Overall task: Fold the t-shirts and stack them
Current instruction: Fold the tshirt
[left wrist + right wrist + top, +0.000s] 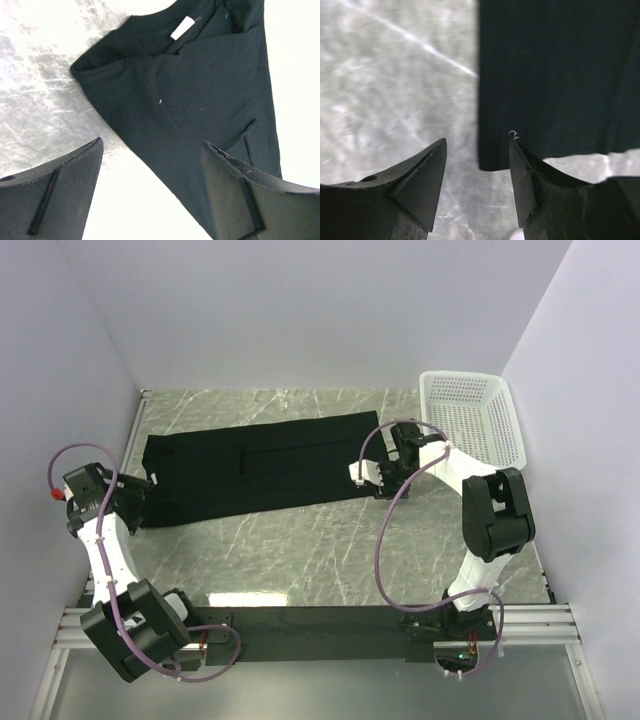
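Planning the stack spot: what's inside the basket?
Inside the basket only its own perforated floor shows, with nothing lying on the visible part. Its near-left corner is hidden behind the right arm, so that bit can't be checked.

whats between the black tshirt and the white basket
Only the right gripper and its wrist at the black t-shirt's right end; otherwise bare marble table, in the top external view.

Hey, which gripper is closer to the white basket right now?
Right. The right gripper is open over the right end of the t-shirt, just left of the basket. The left gripper is open at the t-shirt's opposite, left end.
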### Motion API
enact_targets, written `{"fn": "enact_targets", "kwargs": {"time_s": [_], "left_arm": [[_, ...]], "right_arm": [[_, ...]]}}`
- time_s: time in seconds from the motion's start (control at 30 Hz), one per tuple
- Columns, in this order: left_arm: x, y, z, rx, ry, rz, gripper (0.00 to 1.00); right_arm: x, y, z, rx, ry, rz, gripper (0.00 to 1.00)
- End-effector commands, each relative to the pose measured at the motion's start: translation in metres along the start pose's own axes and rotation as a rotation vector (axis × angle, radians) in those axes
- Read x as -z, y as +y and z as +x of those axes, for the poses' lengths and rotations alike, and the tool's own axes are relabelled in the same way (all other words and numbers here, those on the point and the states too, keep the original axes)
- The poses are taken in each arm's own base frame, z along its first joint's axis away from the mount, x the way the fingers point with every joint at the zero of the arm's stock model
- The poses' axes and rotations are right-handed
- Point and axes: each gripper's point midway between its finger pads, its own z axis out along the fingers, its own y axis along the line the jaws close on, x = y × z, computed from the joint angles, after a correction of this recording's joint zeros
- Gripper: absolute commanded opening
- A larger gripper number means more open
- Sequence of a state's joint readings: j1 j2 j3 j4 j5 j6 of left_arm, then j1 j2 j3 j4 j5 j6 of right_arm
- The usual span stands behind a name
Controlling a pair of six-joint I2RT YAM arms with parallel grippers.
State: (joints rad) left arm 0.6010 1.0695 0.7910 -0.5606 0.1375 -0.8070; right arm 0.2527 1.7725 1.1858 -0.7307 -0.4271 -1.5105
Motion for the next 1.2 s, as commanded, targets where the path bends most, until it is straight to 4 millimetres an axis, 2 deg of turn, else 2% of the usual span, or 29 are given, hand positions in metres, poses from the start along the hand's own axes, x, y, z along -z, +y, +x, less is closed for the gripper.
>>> {"fn": "enact_targets", "kwargs": {"time_s": [0.0,0.07,0.23,0.5,0.7,0.8,0.83,0.93,1.07,1.17], "left_arm": [[0.007,-0.002,0.001,0.009,0.002,0.018,0.84],[0.007,0.000,0.002,0.005,0.002,0.014,0.84],[0.008,0.008,0.006,0.032,0.030,-0.005,0.84],[0.012,0.006,0.006,0.082,0.048,0.009,0.83],[0.015,0.004,0.006,0.103,0.058,0.017,0.83],[0.014,0.006,0.010,0.112,0.075,0.018,0.83],[0.013,0.007,0.011,0.117,0.078,0.014,0.83],[0.012,0.010,0.014,0.116,0.087,0.007,0.83],[0.013,0.014,0.015,0.109,0.091,-0.002,0.83],[0.013,0.015,0.015,0.108,0.091,-0.002,0.83]], "right_arm": [[0.001,-0.033,0.000,-0.018,0.039,0.119,0.60],[-0.002,-0.037,0.005,-0.021,0.067,0.131,0.59],[-0.008,-0.028,0.007,-0.011,0.078,0.103,0.56],[-0.020,-0.028,0.015,-0.055,0.120,0.091,0.51],[-0.023,-0.022,0.013,-0.064,0.123,0.080,0.45],[-0.023,-0.019,0.013,-0.069,0.138,0.070,0.34],[-0.023,-0.017,0.014,-0.068,0.140,0.066,0.25],[-0.019,-0.008,0.012,-0.068,0.135,0.051,0.13],[-0.014,0.015,0.011,-0.068,0.135,0.008,0.03],[-0.009,0.043,0.012,-0.079,0.140,-0.040,0.00]]}}
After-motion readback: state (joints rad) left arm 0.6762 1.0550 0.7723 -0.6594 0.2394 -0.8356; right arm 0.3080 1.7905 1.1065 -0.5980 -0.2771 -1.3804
